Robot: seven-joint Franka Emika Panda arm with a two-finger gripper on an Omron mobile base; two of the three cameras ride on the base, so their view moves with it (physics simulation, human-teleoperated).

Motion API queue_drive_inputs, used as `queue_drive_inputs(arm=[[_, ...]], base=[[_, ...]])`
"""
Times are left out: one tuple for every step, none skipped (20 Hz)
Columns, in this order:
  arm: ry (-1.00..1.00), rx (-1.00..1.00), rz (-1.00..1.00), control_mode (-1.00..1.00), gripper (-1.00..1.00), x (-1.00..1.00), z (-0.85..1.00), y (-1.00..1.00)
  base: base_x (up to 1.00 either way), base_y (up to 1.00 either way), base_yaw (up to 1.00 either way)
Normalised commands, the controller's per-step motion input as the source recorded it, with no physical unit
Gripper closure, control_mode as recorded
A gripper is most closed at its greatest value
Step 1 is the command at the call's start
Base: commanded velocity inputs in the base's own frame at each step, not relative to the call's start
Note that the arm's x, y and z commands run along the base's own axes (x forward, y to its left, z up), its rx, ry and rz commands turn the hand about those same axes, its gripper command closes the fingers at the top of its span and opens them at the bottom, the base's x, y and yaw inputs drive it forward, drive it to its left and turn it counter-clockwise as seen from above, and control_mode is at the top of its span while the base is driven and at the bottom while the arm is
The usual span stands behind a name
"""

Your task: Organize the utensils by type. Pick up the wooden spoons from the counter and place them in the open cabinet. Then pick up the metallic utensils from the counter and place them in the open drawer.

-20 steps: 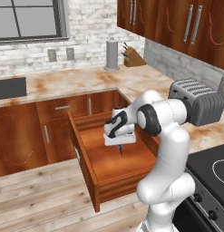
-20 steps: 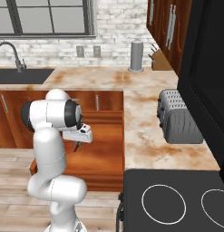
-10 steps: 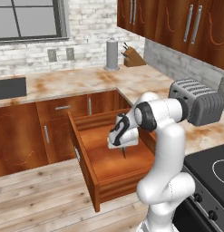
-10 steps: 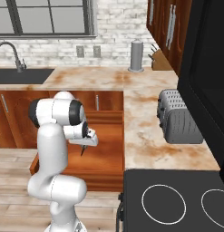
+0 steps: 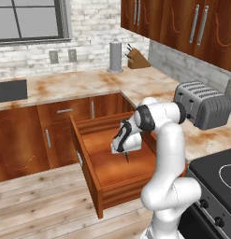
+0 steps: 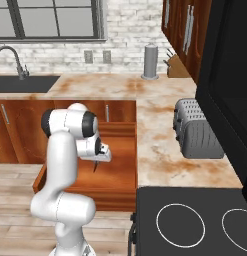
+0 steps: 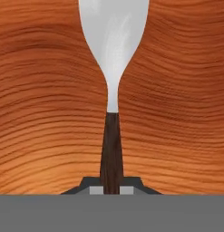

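My gripper (image 7: 111, 190) is shut on the dark handle of a small utensil (image 7: 112, 54), whose silver head sticks out sideways over the wooden floor of the open drawer (image 7: 186, 113). In the left base view the gripper (image 5: 126, 156) hangs low inside the drawer (image 5: 121, 189), with the utensil held below it. The right base view shows the gripper (image 6: 96, 164) over the drawer floor (image 6: 120, 167). The marbled counter (image 5: 89, 84) runs behind the drawer. The wooden spoons are out of view.
A grey toaster (image 5: 203, 103) stands on the counter to the right, and a black stove top (image 6: 195, 220) lies nearer. A paper-towel roll (image 5: 116, 56) and a knife block (image 5: 138, 60) stand at the back corner. A sink (image 6: 25, 82) is at the left.
The hand has turned downward and sunk deeper into the drawer, still holding the utensil.
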Motion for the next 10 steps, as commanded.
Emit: queue_drive_inputs(arm=[[0.04,0.0,0.05,-1.0,1.0,0.62,-0.24,-0.03],[0.02,0.0,0.04,-1.0,1.0,0.59,-0.26,-0.01],[0.01,0.0,0.05,-1.0,1.0,0.56,-0.28,-0.01],[0.01,0.0,0.05,-1.0,1.0,0.51,-0.31,0.0],[0.0,0.0,0.04,-1.0,1.0,0.51,-0.36,0.0],[0.01,0.0,0.04,-1.0,1.0,0.51,-0.37,0.0],[0.0,0.0,0.04,-1.0,1.0,0.46,-0.39,0.0],[0.0,0.0,0.05,-1.0,1.0,0.45,-0.41,0.0],[0.0,0.0,0.05,-1.0,1.0,0.43,-0.44,0.0],[0.0,0.0,0.04,-1.0,1.0,0.37,-0.46,0.0]], base=[[0.0,0.0,0.0],[0.0,0.0,0.0],[0.0,0.0,0.0],[0.0,0.0,0.0],[0.0,0.0,0.0],[0.0,0.0,0.0],[0.0,0.0,0.0],[0.0,0.0,0.0],[0.0,0.0,0.0],[0.0,0.0,0.0]])
